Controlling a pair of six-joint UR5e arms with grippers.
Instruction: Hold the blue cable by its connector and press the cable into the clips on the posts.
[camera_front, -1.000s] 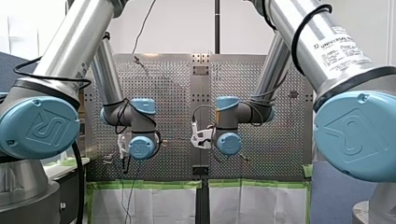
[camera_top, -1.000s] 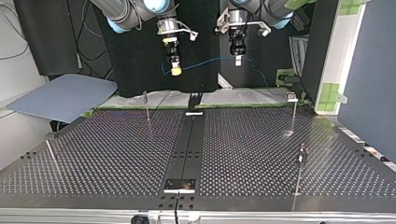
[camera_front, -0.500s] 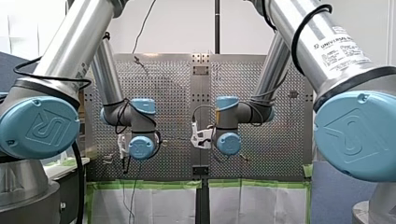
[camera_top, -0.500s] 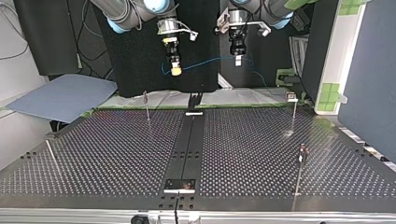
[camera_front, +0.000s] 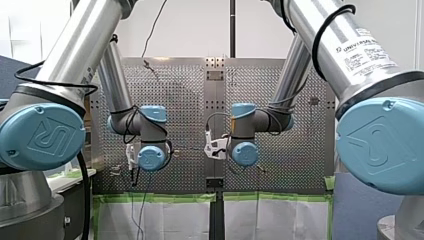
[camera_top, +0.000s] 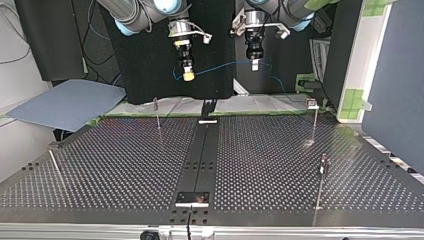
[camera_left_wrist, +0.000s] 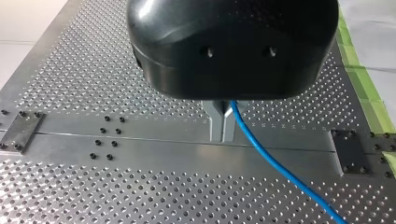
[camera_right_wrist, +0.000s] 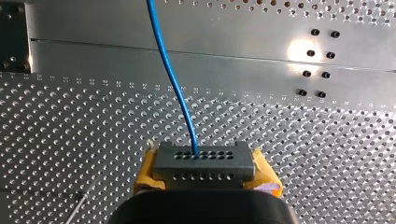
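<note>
In the top view the blue cable (camera_top: 220, 66) hangs between my two grippers, high above the far edge of the table. My right gripper (camera_top: 188, 76), with yellow pads, is shut on the grey connector (camera_right_wrist: 203, 164); the cable (camera_right_wrist: 173, 74) leaves the connector's face and runs ahead. My left gripper (camera_left_wrist: 223, 122) has its metal fingers shut on the cable (camera_left_wrist: 280, 168), which trails away below it; the top view shows this gripper (camera_top: 254, 64) right of the other. Thin posts with clips stand at the far left (camera_top: 157, 114), the far right (camera_top: 314, 120) and the near right (camera_top: 321, 182).
The perforated table (camera_top: 115, 165) has a dark centre strip (camera_top: 200, 160) with a small plate at its near end. A thin rod (camera_top: 55, 167) leans at the top view's near left. Green tape (camera_top: 350, 100) and a blue-grey sheet (camera_top: 65, 102) lie beyond the table.
</note>
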